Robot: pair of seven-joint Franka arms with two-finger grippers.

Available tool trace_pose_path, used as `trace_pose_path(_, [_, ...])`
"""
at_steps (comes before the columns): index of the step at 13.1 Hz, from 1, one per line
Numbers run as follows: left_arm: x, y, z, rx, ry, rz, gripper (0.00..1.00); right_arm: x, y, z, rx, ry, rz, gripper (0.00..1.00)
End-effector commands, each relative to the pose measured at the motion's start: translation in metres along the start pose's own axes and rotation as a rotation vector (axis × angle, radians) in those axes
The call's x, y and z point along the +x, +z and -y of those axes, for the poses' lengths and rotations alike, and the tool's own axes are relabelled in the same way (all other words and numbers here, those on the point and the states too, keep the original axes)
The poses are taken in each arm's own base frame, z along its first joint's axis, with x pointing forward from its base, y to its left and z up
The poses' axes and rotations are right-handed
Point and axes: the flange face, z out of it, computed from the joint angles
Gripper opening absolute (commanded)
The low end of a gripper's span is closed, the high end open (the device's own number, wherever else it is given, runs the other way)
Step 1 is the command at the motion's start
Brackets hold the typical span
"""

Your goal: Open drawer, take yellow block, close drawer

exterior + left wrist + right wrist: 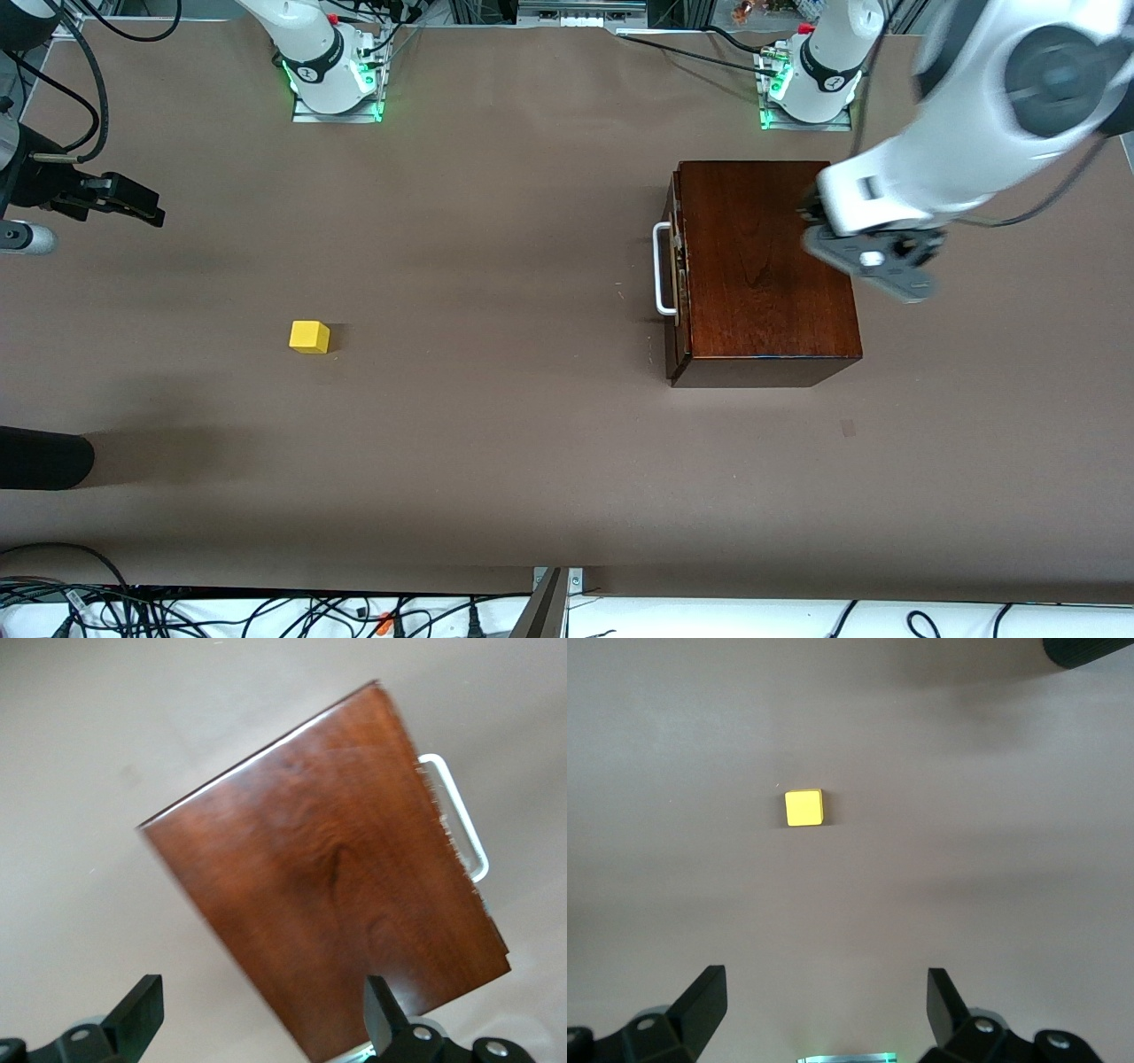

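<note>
Drawer (675,266) and box are seen from the front view toward the left arm's end of the counter (532,443); the drawer is pushed almost fully into the glossy reddish-brown wooden box (766,266), its dark front nearly flush with the box face; its white handle (662,269) points toward the right arm's end of the counter. The yellow block (309,337) is set on the bare counter, well apart from the box, toward the right arm's end and a little nearer to the camera than the handle. The left tool (873,257) is held in the air over the edge of the box top that lies away from the handle; the right tool (111,199) is held over the counter at the right arm's end, empty.

From the left wrist view, the box top (337,895) is seen below the left tool (261,1014); the two dark fingers (142,1005) are spread wide, with nothing pinched between them; the handle (461,811) is seen at the box's edge.

From the right wrist view, the yellow block (804,807) is seen resting alone on the counter (966,859); the right tool (826,1005) is spread wide above the counter, clear of the block, with nothing pinched; its fingers (704,997) are apart from the block.
</note>
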Motion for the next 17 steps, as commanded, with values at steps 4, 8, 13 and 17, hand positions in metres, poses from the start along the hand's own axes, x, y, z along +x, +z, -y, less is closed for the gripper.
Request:
trace_pose_path(4, [-0.072,-0.03,0.089,0.026,-0.26,-0.156,1.0,0.001,-0.003,0.001,-0.002,-0.012,-0.008,1.0])
trace_pose_path(8, [-0.114,-0.016,0.113,0.01,-0.36,-0.136,1.0,0.001,-0.002,0.001,-0.003,-0.012,-0.005,1.0])
trace_pose_path(13, [-0.121,-0.017,0.106,-0.014,-0.448,-0.166,1.0,0.001,-0.002,0.001,-0.003,-0.012,-0.005,1.0])
trace_pose_path(17, [-0.115,-0.016,0.103,-0.027,-0.447,-0.135,1.0,0.001,-0.002,0.001,-0.003,-0.01,-0.004,1.0])
